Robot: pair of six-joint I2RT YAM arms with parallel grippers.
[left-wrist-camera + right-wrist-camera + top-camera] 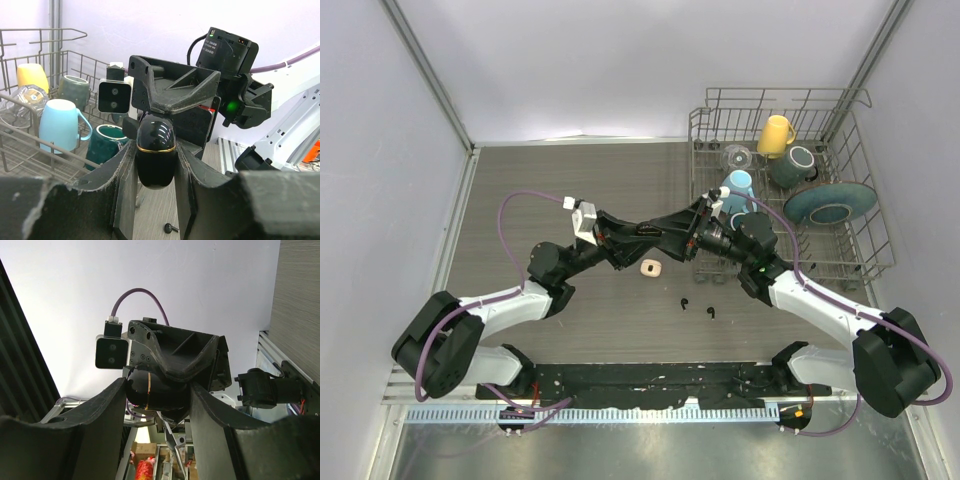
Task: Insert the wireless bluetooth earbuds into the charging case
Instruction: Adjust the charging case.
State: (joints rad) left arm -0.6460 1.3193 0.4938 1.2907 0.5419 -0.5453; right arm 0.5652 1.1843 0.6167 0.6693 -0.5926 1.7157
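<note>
A glossy black charging case point(155, 150) with a gold band is held in mid-air between both grippers. My left gripper point(156, 155) is partly open around it. My right gripper point(157, 395) faces it and closes on the same case point(150, 390), with the left gripper's finger above it. In the top view the grippers meet point(698, 235) beside the rack. Two black earbuds point(684, 303) point(710, 312) lie on the table below; one also shows in the left wrist view point(170, 228). A cream-white piece point(651, 268) lies on the table, too small to identify.
A wire dish rack point(865, 262) stands at the back right. It holds a yellow mug point(776, 134), a light blue mug point(737, 185), a dark teal mug point(792, 165), a teal plate point(830, 202) and a glass point(737, 156). Walls enclose the table.
</note>
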